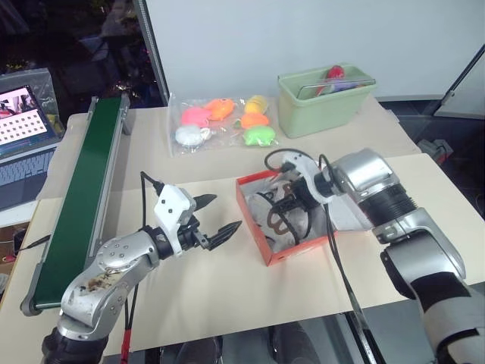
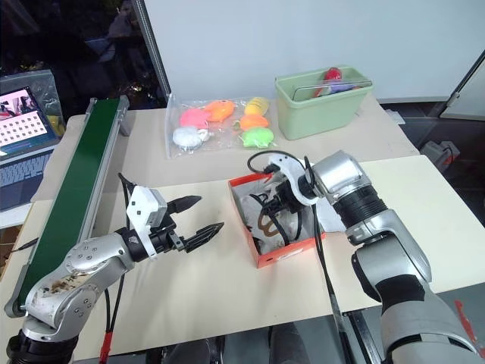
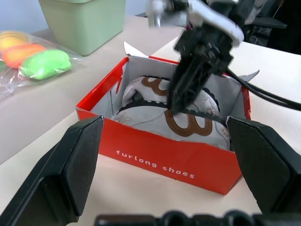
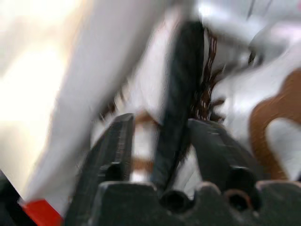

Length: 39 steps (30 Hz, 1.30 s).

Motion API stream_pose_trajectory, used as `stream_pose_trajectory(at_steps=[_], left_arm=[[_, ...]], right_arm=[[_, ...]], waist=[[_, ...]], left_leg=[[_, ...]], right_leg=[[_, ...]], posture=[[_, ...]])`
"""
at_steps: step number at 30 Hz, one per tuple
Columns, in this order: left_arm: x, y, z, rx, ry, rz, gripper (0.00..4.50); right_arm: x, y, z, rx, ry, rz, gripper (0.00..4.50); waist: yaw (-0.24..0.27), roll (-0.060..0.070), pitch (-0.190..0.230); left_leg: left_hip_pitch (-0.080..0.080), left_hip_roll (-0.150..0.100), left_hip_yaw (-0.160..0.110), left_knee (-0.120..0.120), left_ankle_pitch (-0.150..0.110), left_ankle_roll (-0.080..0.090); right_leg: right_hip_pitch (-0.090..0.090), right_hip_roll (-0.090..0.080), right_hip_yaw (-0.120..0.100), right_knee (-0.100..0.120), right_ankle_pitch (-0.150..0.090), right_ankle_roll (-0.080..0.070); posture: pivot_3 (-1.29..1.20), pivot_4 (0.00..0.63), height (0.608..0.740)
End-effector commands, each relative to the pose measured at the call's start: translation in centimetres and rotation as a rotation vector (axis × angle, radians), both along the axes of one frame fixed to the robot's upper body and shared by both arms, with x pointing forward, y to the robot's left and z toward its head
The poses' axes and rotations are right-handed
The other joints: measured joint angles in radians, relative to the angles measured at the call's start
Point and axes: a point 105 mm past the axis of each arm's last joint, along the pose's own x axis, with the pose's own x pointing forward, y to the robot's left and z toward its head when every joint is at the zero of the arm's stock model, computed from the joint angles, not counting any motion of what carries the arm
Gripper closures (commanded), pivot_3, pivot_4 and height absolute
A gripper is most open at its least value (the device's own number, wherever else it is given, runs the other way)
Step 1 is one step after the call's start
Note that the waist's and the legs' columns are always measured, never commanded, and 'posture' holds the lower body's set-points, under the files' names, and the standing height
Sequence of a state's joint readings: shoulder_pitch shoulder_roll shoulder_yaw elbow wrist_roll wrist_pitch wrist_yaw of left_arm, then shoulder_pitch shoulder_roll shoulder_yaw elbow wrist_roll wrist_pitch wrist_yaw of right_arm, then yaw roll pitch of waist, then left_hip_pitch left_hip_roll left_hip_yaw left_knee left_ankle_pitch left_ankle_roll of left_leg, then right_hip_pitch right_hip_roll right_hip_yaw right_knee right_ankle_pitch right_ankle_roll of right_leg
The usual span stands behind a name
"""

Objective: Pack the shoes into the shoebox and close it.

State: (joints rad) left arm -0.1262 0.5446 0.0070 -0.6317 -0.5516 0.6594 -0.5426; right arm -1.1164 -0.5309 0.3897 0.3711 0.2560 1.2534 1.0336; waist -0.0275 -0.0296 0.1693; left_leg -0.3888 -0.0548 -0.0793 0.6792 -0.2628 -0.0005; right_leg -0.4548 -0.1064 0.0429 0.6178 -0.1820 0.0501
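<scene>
**Two sneakers in the box, right gripper down among them**

Two small off-white sneakers (image 3: 178, 115) with brown curly side marks lie inside the orange-red cardboard shoebox (image 3: 155, 157), which sits open near the middle of the cream-topped table (image 1: 227, 296). The black-fingered right gripper (image 3: 190, 96) reaches down into the box and hides part of the shoes; its own wrist view is smeared, with a dark strap or lace running between its fingers (image 4: 115, 141), so whether it grips anything cannot be told. The box's lid is largely hidden behind the right arm. The left gripper (image 1: 220, 216) hovers left of the box, jaws wide apart and empty.

Farther back lie a clear bag of bright soft toys (image 1: 223, 121) and a pale green plastic bin (image 1: 322, 102). A green conveyor belt (image 1: 87, 189) runs along the left side, with a laptop (image 1: 23, 136) cut off at the left edge. A white wall stands behind the table.
</scene>
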Motion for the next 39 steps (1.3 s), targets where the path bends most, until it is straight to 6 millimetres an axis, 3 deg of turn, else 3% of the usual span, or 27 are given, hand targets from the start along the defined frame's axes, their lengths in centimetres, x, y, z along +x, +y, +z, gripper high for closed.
stream_pose_trajectory(at_steps=[1,4,8,11,13,16,22,25,28,30,36,39], left_arm=[[0.0,-0.4,1.0,0.0,-0.049,-0.031,0.0],[0.2,-0.5,1.0,0.002,-0.056,-0.041,0.0],[0.2,-0.7,0.9,0.007,-0.069,-0.068,0.0],[0.4,-0.7,0.8,0.021,-0.084,-0.091,0.0],[0.5,-0.6,0.8,0.026,-0.088,-0.103,0.0],[0.9,-0.8,0.8,0.031,-0.092,-0.125,0.0],[1.1,-1.4,0.5,0.04,-0.091,-0.181,0.0],[1.1,-1.6,0.4,0.043,-0.089,-0.193,0.0],[1.3,-1.7,0.4,0.041,-0.09,-0.2,0.0],[1.4,-1.8,0.5,0.04,-0.09,-0.202,0.0],[1.3,-1.8,0.5,0.044,-0.081,-0.209,0.0],[1.3,-1.8,0.7,0.045,-0.082,-0.209,0.0]], right_arm=[[-1.0,-0.1,4.6,0.055,-0.13,0.021,1.67],[-2.0,-1.2,7.1,0.131,-0.215,0.018,1.67],[-4.3,-3.3,11.0,0.373,-0.34,0.013,1.67],[-6.8,-6.3,11.2,0.469,-0.425,-0.021,1.67],[-8.5,-8.0,10.0,0.469,-0.454,-0.071,1.67],[-10.3,-10.7,6.5,0.429,-0.445,-0.231,2.29],[-12.9,-13.3,-0.5,0.29,-0.369,-0.429,4.34],[-13.6,-13.2,-3.7,0.202,-0.313,-0.44,4.42],[-13.1,-14.7,-8.7,0.089,-0.254,-0.573,4.42],[-12.6,-15.4,-10.9,0.017,-0.253,-0.626,4.42],[-9.7,-15.7,-11.8,0.061,-0.333,-0.754,4.42],[-8.6,-16.8,-12.4,0.072,-0.35,-0.857,4.42]], waist=[[0.003,0.0,0.0],[0.01,0.0,0.0],[0.014,0.0,0.0],[0.024,0.0,0.0],[0.029,0.0,0.0],[0.03,0.0,0.0],[0.018,0.001,-0.001],[0.006,0.002,-0.001],[0.004,0.002,-0.002],[0.006,0.002,-0.002],[0.003,0.004,-0.002],[0.007,0.004,-0.002]], left_leg=[[0.0,0.0,0.0,0.0,0.0,0.0],[0.0,0.0,0.0,0.0,0.0,0.0],[0.0,0.0,0.001,0.0,0.0,0.0],[-0.001,0.0,0.0,0.0,0.0,0.001],[-0.001,0.0,0.0,0.0,-0.001,0.001],[0.002,0.0,0.001,0.001,-0.001,0.002],[0.019,0.001,0.002,0.0,-0.002,0.004],[0.025,0.001,0.004,0.0,-0.004,0.006],[0.028,0.002,0.005,0.0,-0.004,0.006],[0.029,0.002,0.005,0.0,-0.004,0.006],[0.028,0.002,0.004,0.0,-0.004,0.006],[0.029,0.001,0.004,0.0,-0.004,0.006]], right_leg=[[0.0,0.0,0.0,0.0,0.0,0.0],[0.0,0.0,0.0,-0.001,0.0,0.0],[0.001,0.0,0.0,-0.001,0.0,0.0],[0.002,0.0,-0.001,-0.002,0.0,0.0],[0.004,0.0,-0.002,-0.003,0.0,0.0],[0.006,0.0,-0.002,-0.003,0.0,0.0],[0.027,0.001,-0.001,-0.007,-0.002,0.004],[0.033,0.001,0.0,-0.007,-0.008,0.013],[0.035,0.001,0.001,-0.007,-0.008,0.013],[0.036,0.001,0.001,-0.007,-0.008,0.013],[0.034,0.001,0.003,-0.007,-0.007,0.011],[0.034,0.001,0.002,-0.007,-0.007,0.011]], posture=[[0.0,0.15,0.74],[0.0,0.15,0.74],[0.0,0.15,0.74],[0.0,0.15,0.74],[0.0,0.15,0.74],[0.0,0.15,0.74],[0.0,0.15,0.74],[0.0,0.15,0.74],[0.0,0.15,0.74],[0.0,0.15,0.74],[0.0,0.15,0.74],[0.0,0.15,0.74]])
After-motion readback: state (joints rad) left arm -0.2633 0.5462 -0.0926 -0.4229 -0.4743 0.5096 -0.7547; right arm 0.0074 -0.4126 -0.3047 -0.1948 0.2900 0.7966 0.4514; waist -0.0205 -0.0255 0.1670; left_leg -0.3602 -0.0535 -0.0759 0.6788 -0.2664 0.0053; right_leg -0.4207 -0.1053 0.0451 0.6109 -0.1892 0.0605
